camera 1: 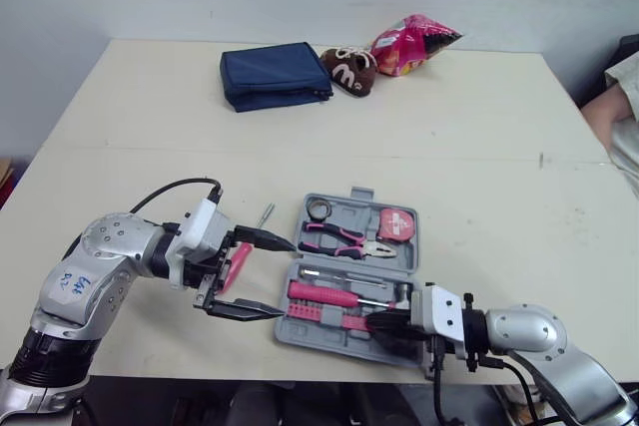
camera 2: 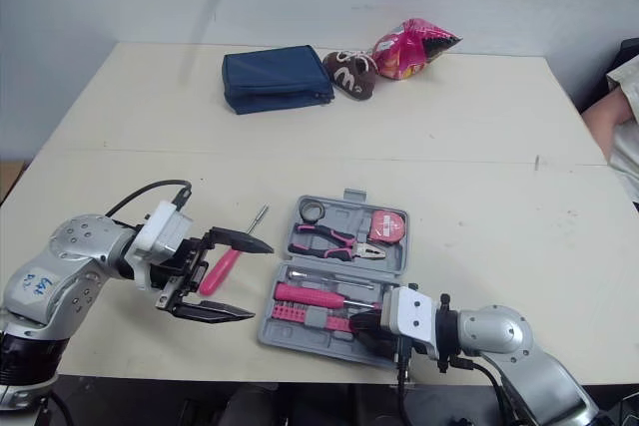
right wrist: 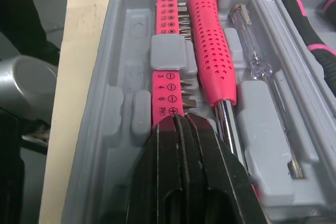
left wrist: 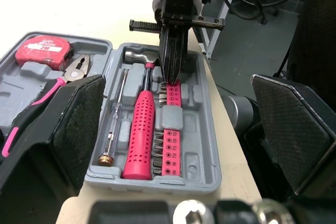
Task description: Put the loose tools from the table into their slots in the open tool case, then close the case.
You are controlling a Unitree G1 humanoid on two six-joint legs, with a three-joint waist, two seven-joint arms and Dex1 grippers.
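The grey tool case (camera 1: 292, 331) lies open near the table's front edge. Its far half holds a pink tape measure (camera 1: 397, 223) and pink-handled pliers (camera 1: 344, 238). The near half holds a pink-handled hammer, a clear tester screwdriver (right wrist: 257, 64) and a pink bit strip (right wrist: 167, 98). A loose pink-handled screwdriver (camera 1: 238, 264) lies on the table left of the case. My left gripper (camera 1: 260, 274) is open, above the table and pointing at the case. My right gripper (camera 1: 374, 324) is shut, its tips resting at the bit strip.
At the table's far side lie a navy pouch (camera 1: 275, 75), a brown plush shoe (camera 1: 349, 69) and a pink snack bag (camera 1: 411, 44). A person's sleeve (camera 1: 621, 97) shows at the right edge. The table's front edge runs just below the case.
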